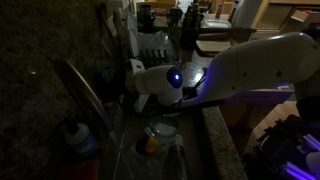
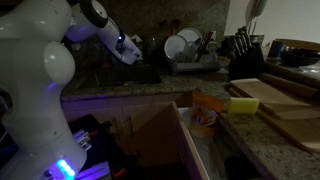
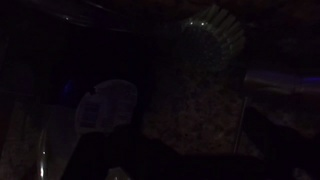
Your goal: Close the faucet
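The scene is very dark. The faucet [image 1: 84, 95] is a long arched dull grey spout at the left in an exterior view, over the sink. My white arm reaches in from the right, with a blue light on the wrist. The gripper [image 1: 136, 76] is just right of the spout's upper part; I cannot tell whether it touches it. In an exterior view the gripper [image 2: 146, 66] hangs by the dark back wall, left of the dish rack. The wrist view is almost black and its jaws show as dark shapes at the bottom, set apart. The gripper is open.
A dark-capped bottle [image 1: 80, 135] stands below the faucet. A wire dish rack [image 2: 190, 50] holds pale dishes. A knife block [image 2: 245, 48] and wooden cutting boards [image 2: 272, 95] sit on the granite counter. A drawer [image 2: 190, 140] stands open below.
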